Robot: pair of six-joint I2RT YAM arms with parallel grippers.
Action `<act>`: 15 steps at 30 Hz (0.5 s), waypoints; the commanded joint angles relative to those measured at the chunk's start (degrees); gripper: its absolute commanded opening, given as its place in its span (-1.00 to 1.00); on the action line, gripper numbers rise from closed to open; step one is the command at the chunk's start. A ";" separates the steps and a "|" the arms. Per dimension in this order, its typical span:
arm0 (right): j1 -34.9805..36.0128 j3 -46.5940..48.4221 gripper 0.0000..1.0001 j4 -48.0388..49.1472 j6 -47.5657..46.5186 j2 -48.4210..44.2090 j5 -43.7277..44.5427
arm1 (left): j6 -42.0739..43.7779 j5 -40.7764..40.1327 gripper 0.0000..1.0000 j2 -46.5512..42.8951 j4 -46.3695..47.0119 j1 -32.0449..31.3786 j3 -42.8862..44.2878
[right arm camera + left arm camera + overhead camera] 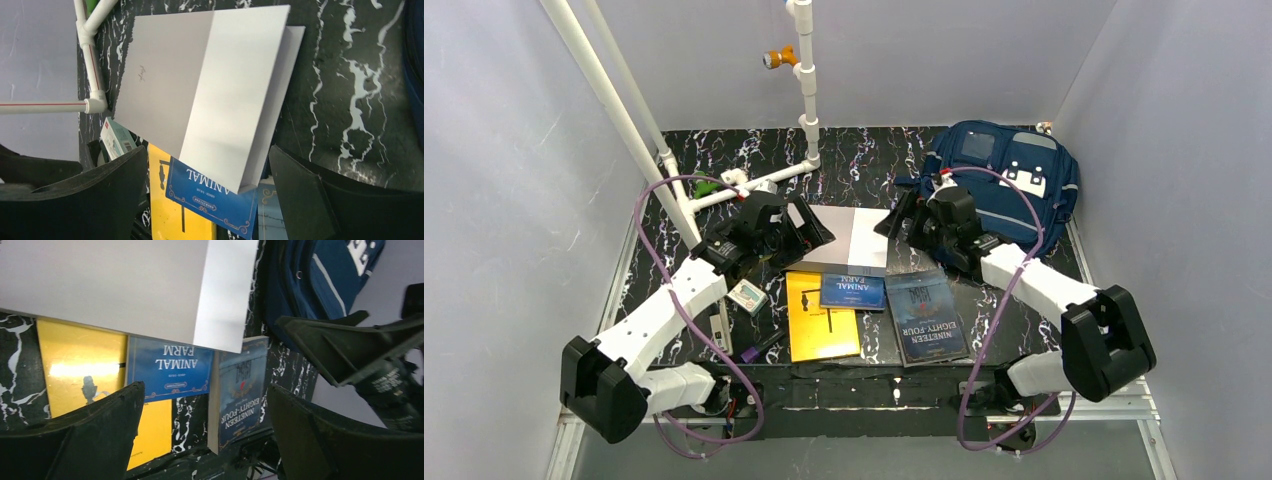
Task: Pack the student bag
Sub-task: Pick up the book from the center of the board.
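The student bag (1009, 180) is seen lying at the far right corner of the worktop (864, 160), close to the right wall, with its white patch facing up. Both tools are held wide apart with nothing between their fingers. The left tool (812, 232) is positioned at the left edge of a white folder (849, 238), and the right tool (896, 222) at its right edge, just in front of the bag. Nearer the bases, a yellow book (822, 325), a blue "Animal Farm" book (852, 291) and a "Nineteen Eighty-Four" book (927, 318) are laid out, the blue one overlapping the yellow.
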 commanded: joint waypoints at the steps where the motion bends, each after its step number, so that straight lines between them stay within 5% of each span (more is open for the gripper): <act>1: -0.64 -2.73 0.97 5.57 6.93 -3.64 2.34 | 0.56 4.50 0.81 -3.78 4.04 0.30 0.19; 5: -1.16 -2.43 0.97 8.46 5.38 0.67 -3.00 | 2.03 6.09 0.80 -5.10 5.36 0.30 0.39; 10: -2.43 2.49 0.97 -0.79 2.96 7.17 -4.42 | 4.42 9.60 0.80 -5.99 8.58 0.30 1.77; 15: -2.49 -4.51 0.97 10.56 9.25 9.27 -9.21 | 6.48 9.81 0.79 -5.78 8.45 0.34 3.02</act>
